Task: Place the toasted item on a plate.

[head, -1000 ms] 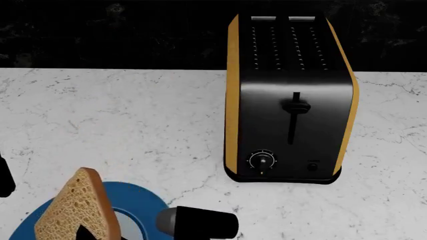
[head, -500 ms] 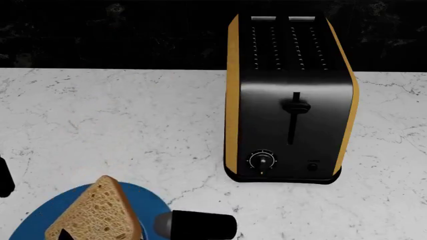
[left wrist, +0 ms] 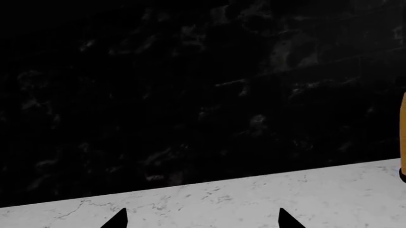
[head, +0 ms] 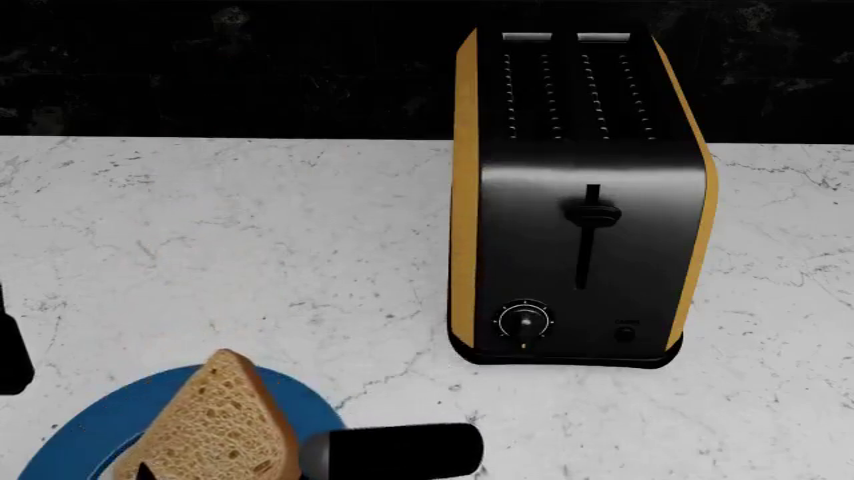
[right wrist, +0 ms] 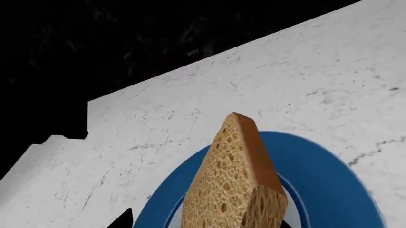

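The toasted item (head: 220, 425), a golden-brown bread slice, stands tilted on edge over the blue-rimmed plate (head: 80, 435) at the near left of the counter. In the right wrist view the toasted item (right wrist: 231, 180) rises from the plate (right wrist: 323, 180) between the spread tips of my right gripper (right wrist: 203, 221). One fingertip (right wrist: 123, 218) stands clear of the bread; the other is hidden behind it. The right forearm (head: 394, 452) lies just right of the plate. My left gripper (left wrist: 199, 221) is open over bare marble, holding nothing; it shows at the head view's left edge (head: 11, 350).
A black toaster with orange sides (head: 581, 200) stands at the back right of the white marble counter (head: 267, 250), its lever up and slots showing no bread. A dark wall runs behind the counter. The toaster's edge (left wrist: 403, 137) also shows in the left wrist view.
The bread slice has dropped lower and turned, tipping toward the right over the plate. The right forearm has shifted slightly. The left arm has moved slightly.
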Tool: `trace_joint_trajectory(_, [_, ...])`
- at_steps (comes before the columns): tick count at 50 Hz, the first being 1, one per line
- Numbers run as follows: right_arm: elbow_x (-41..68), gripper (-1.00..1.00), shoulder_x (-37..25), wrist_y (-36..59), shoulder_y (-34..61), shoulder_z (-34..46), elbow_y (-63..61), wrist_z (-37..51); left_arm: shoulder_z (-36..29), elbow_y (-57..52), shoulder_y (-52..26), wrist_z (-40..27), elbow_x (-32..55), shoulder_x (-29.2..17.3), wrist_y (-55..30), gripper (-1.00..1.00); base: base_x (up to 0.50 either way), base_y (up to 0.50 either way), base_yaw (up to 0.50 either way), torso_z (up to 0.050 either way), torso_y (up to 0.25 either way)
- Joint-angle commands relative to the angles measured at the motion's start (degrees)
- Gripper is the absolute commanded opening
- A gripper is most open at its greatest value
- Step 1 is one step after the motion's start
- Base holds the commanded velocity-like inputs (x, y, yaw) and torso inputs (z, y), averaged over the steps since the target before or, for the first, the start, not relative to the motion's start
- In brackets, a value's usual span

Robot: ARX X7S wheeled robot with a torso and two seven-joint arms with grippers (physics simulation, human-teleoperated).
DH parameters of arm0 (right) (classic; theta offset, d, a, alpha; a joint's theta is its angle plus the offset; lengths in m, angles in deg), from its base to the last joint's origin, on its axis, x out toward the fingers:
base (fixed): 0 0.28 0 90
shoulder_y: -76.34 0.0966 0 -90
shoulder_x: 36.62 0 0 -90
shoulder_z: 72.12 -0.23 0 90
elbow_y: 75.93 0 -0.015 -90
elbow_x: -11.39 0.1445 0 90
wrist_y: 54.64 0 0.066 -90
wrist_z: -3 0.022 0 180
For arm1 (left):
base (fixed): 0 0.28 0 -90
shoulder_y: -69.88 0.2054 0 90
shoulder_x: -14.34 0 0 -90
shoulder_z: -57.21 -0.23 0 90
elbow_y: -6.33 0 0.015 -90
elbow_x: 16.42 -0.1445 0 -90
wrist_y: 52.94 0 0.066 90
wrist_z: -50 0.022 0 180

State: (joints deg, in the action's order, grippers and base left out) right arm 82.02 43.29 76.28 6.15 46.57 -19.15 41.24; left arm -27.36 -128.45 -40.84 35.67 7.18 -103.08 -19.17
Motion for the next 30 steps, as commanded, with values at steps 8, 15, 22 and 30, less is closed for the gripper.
trace_joint_trajectory(8, [1.6,1.0,-2.3,1.9,1.7,0.3,-5.5,5.5,-1.4,0.9,-1.3,-0.2,0.0,0.0,0.2,1.0,0.0,0.0,0.0,0.0,0.0])
trace_joint_trajectory(15, [1.9,1.0,-2.6,2.3,2.3,0.8,-6.7,6.7,-1.4,0.9,-1.2,-0.4,0.0,-0.1,0.2,1.0,0.0,0.0,0.0,0.0,0.0])
trace_joint_trajectory(22, [2.3,1.0,-2.9,2.6,3.1,0.9,-7.8,7.5,-1.9,1.2,-1.3,-0.4,-0.1,-0.1,0.6,1.0,0.0,0.0,0.0,0.0,0.0])
trace_joint_trajectory(30, [3.0,1.0,-3.1,2.7,3.8,1.1,-9.2,8.4,-1.4,0.6,-1.1,-0.6,0.3,-0.3,0.1,1.0,0.0,0.0,0.0,0.0,0.0])
